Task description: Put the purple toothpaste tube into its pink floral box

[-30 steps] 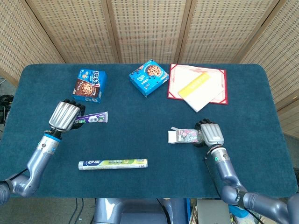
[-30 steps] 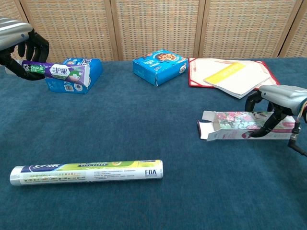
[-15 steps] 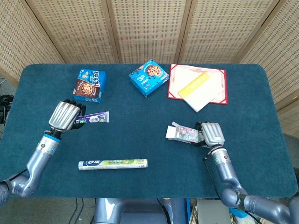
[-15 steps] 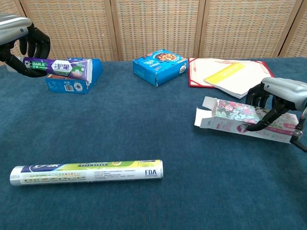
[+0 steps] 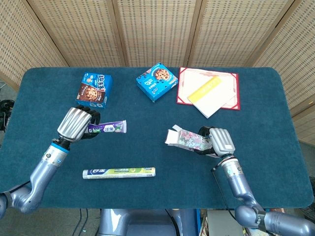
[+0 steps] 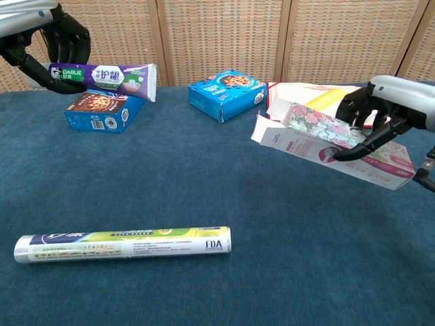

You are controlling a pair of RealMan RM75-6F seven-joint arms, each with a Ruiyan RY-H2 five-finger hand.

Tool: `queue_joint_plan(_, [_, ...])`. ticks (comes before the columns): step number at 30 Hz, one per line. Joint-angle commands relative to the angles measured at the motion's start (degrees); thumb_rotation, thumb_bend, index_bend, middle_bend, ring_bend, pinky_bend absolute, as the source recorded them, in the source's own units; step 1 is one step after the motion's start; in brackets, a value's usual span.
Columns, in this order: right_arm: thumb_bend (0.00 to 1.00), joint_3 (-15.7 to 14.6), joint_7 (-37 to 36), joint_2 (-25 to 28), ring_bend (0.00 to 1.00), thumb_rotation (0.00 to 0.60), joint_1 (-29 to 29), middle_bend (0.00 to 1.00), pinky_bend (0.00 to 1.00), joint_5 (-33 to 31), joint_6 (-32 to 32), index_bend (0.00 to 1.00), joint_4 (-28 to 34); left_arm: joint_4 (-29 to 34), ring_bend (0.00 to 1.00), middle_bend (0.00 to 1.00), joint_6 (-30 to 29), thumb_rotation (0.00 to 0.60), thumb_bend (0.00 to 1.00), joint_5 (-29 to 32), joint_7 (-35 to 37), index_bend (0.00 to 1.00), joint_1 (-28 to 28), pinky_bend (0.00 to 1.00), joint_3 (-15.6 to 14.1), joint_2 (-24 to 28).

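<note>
My left hand point(image 5: 77, 124) point(image 6: 47, 51) grips the purple toothpaste tube point(image 5: 108, 128) point(image 6: 105, 75) by its cap end and holds it level above the table, its flat end pointing right. My right hand point(image 5: 218, 141) point(image 6: 380, 112) holds the pink floral box point(image 5: 187, 138) point(image 6: 326, 139) lifted off the cloth. The box is tilted, with its open flapped end raised and facing left toward the tube. A wide gap separates tube and box.
A long green and white tube point(image 5: 119, 172) point(image 6: 122, 244) lies near the front edge. Two blue cookie boxes point(image 5: 94, 90) point(image 5: 156, 81) stand at the back. A red folder with a yellow booklet point(image 5: 209, 91) lies at the back right.
My left hand has lifted the tube and carried it right. My right hand has picked the floral box off the table, tilted its open end up and moved it left.
</note>
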State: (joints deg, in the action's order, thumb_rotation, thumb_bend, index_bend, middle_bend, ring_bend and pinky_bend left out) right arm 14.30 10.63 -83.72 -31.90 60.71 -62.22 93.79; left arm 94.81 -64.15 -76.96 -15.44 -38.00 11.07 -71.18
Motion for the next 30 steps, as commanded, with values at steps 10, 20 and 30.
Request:
queue_joint_plan(10, [0.12,0.18,2.93,0.54,0.43,0.6,-0.77,0.53,0.53,-2.38,-0.34,0.58,4.7,8.67,0.52,0.63,6.01,0.6,0.37,7.54,-4.46,0.84,-3.84,0.48,3.18,5.06])
queue_joint_plan(20, [0.12,-0.21,3.69,-1.07,0.43,0.6,-1.61,0.53,0.53,-3.26,-0.24,0.58,4.86,11.97,0.52,0.63,9.16,0.6,0.37,15.73,-7.8,0.84,-7.31,0.48,4.32,5.54])
queue_joint_plan(30, [0.12,0.08,4.07,-1.48,0.43,0.6,-2.37,0.53,0.53,-4.2,-0.18,0.58,5.99,14.52,0.52,0.64,10.64,0.6,0.37,22.66,-12.13,0.84,-11.08,0.48,3.74,4.56])
